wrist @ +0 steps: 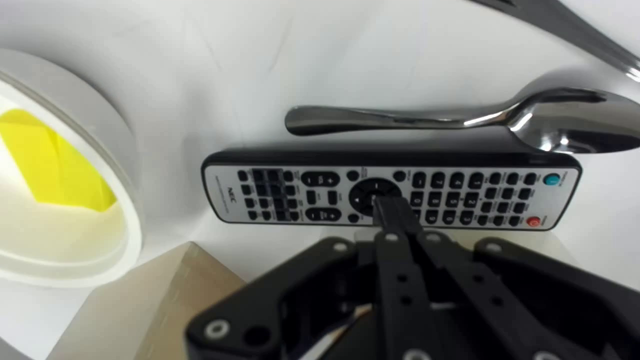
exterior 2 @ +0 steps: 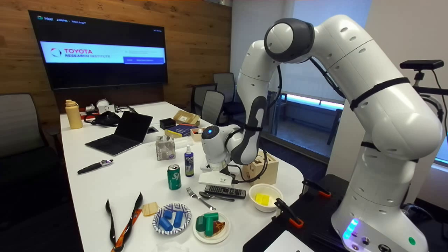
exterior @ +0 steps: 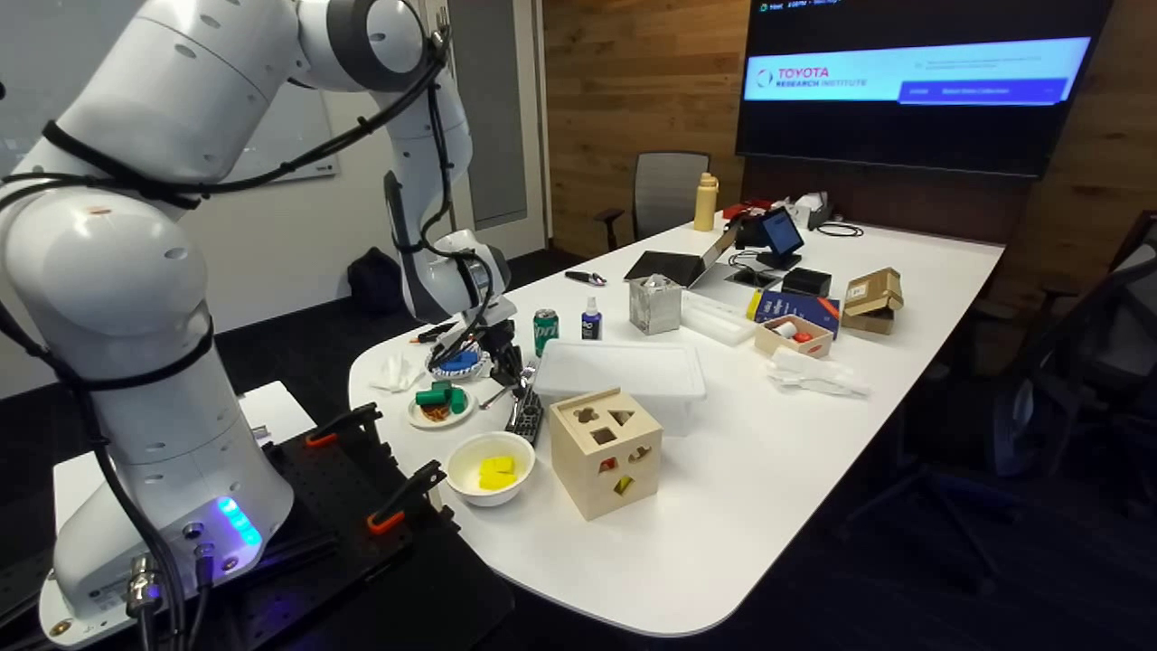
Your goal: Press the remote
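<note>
The remote [wrist: 325, 195] lies flat on the white table, a slim black bar with a silver button face. It also shows in both exterior views [exterior: 527, 423] [exterior 2: 224, 191]. My gripper [wrist: 391, 202] is shut, its fingertips together with nothing visible between them. In the wrist view the tips cover part of the round direction pad near the remote's middle. I cannot tell if they touch it or hover just above. In an exterior view the gripper [exterior: 517, 380] points down at the remote; in an exterior view the wrist hides the fingertips.
A spoon [wrist: 410, 119] lies alongside the remote, with a fork [exterior 2: 201, 198] beyond it. A white bowl [exterior 2: 266, 207] with yellow blocks stands off one end. A wooden shape cube [exterior: 606, 452] and a lidded clear box [exterior: 624, 366] stand close on the opposite side from the spoon.
</note>
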Available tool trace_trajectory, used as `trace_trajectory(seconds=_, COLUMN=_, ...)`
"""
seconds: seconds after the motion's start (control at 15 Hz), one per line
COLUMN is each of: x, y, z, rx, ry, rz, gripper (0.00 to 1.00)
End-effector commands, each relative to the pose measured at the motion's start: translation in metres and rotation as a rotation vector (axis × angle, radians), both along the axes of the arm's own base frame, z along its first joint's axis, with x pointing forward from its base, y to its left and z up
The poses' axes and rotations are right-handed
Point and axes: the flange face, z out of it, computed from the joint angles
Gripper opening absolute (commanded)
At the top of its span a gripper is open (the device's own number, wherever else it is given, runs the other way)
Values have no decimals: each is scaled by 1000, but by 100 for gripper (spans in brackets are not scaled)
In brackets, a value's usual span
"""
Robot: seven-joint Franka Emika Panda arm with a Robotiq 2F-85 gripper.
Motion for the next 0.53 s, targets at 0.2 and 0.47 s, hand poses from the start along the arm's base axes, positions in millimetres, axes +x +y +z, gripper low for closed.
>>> trace_trajectory(seconds=0.2, x=-35, y=6, z=55, rx=64, ry=0, rz=-9, gripper=56)
trace_trajectory(seconds=0.47, x=-44, y=17, z=75, rx=104, ry=34, rz=3, gripper=84)
